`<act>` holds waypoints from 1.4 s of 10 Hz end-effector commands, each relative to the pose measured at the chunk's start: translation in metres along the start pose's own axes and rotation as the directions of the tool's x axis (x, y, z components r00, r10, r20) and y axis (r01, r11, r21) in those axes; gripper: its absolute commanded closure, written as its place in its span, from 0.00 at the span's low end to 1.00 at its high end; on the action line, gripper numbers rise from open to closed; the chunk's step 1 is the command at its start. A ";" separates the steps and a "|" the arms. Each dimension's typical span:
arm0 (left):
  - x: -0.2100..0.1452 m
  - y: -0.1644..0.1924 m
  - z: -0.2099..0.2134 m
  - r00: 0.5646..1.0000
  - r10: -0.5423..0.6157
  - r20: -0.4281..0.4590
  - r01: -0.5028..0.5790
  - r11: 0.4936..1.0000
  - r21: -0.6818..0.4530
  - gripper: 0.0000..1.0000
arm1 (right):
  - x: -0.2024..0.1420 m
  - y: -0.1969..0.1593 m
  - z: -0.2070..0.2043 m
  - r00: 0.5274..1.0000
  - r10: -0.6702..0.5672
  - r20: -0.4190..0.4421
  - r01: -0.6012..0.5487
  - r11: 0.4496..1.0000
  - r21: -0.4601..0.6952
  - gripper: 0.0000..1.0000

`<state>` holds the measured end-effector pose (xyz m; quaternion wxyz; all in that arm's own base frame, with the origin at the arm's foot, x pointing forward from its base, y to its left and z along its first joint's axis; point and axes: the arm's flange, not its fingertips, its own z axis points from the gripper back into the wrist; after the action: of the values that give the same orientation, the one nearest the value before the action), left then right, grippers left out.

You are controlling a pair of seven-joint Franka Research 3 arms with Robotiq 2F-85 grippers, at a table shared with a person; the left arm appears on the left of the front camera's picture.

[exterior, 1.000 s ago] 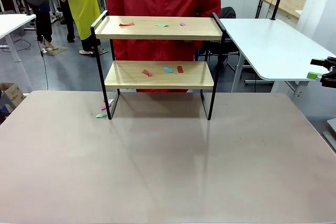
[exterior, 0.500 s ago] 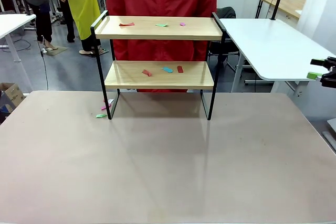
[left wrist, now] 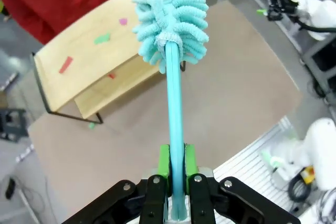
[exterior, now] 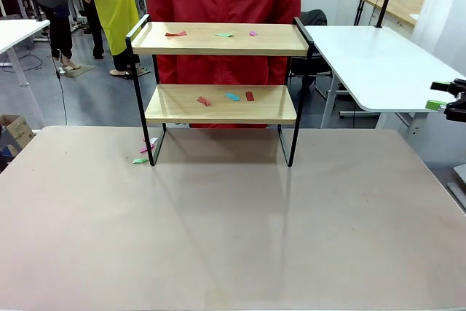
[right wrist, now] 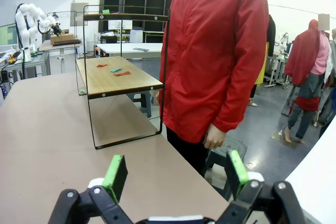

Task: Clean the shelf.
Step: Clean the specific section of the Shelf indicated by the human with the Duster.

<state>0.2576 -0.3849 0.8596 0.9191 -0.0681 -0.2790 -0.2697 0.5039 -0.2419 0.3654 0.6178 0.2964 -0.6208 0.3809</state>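
Shelf (left wrist: 84,56) lies well below left gripper (left wrist: 177,162) clamping duster (left wrist: 170,14).

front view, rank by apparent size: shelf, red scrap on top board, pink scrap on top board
1. shelf, by far.
2. red scrap.
3. pink scrap, smallest; both scraps lie equally far back, so nearness doesn't skew it.

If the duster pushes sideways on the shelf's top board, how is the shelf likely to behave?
The shelf stands on thin black legs, with nothing visibly fixing it to the table, so it would probably slide. Being tall and seemingly light, it might tip under a high push. The duster head looks fluffy and soft, so it should yield first.
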 end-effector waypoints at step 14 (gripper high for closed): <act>0.105 -0.090 -0.176 0.938 0.318 -0.136 -0.268 0.918 0.293 0.87 | 0.005 0.000 -0.002 1.000 -0.012 -0.019 0.012 1.000 0.000 0.00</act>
<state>0.3534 -0.5325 0.7367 0.9706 0.0323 -0.2233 -0.0840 0.5040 -0.2416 0.3654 0.6177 0.2966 -0.6207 0.3812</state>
